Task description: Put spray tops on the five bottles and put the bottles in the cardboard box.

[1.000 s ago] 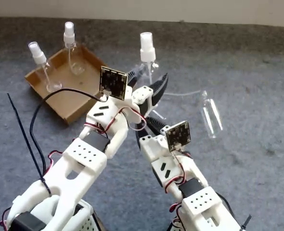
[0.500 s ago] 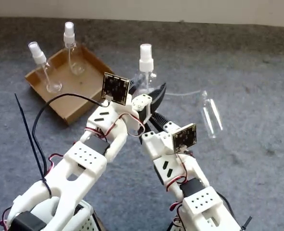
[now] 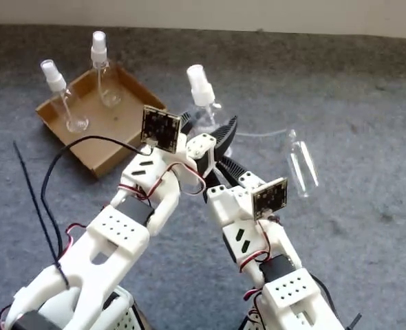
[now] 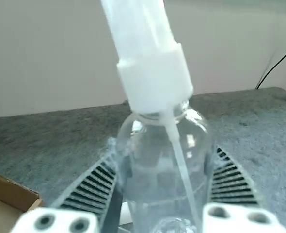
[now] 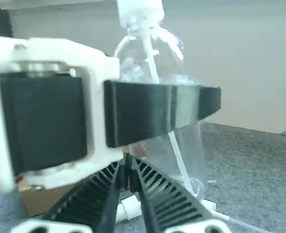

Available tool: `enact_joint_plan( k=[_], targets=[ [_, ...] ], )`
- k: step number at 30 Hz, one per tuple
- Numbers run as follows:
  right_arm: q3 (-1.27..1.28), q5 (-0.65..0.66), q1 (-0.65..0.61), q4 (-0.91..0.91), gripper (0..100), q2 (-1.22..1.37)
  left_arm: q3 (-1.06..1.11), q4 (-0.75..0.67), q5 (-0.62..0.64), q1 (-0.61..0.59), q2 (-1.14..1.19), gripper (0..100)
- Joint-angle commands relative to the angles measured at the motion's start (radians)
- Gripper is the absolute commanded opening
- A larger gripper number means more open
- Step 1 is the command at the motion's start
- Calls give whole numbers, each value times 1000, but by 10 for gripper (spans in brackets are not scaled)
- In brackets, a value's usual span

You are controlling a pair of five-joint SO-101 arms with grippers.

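Covering the table: a grey carpet [image 3: 368, 89] runs under everything, out to a pale wall at the far edge.
Left arm: the left arm [image 3: 120, 234] stretches from the near left corner toward the middle, with its wrist raised and its camera board facing up.
Right arm: the right arm [image 3: 258, 251] rises from the near edge just right of the other arm and leans far and left, so the two wrists almost meet.
Cardboard box: the cardboard box [image 3: 131, 93] lies open at the far left, its right side partly hidden by the left arm's camera board.
Left gripper: the left gripper [image 3: 208, 125] is clamped on the held bottle, one ribbed finger on each side of the clear body.
Right gripper: the right gripper [image 5: 128, 167] sits just near of the left one, its fingers pressed together with nothing seen between them.
Held bottle: the held bottle [image 4: 155, 155] is in the middle of the scene and leans left. Whether its base touches the carpet cannot be told.
Lying bottle: the lying bottle [image 3: 301, 163] rests on its side to the right, uncapped, apart from both grippers.
Boxed bottles: the left boxed bottle [image 3: 71, 113] and the far boxed bottle [image 3: 107, 86] stand upright in the box, each capped in white.
Spray top: the spray top [image 4: 152, 82] sits on the held bottle's neck, its tube running down inside.
Dip tube: a thin dip tube [image 3: 261, 133] lies on the carpet between the held and lying bottles.
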Motion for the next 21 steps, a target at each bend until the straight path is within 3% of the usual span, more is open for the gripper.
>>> enact_joint_plan(
  k=[1,11,18,21],
  targets=[
    [79,11,48,-18,4,2,38,-3,11,10,-140,88],
    [120,11,48,-16,4,7,28,-9,9,-13,-160,88],
    [120,11,48,22,4,4,22,-9,8,-120,-162,88],
    [120,11,44,67,4,2,25,-5,-72,-156,-162,88]
  ],
)
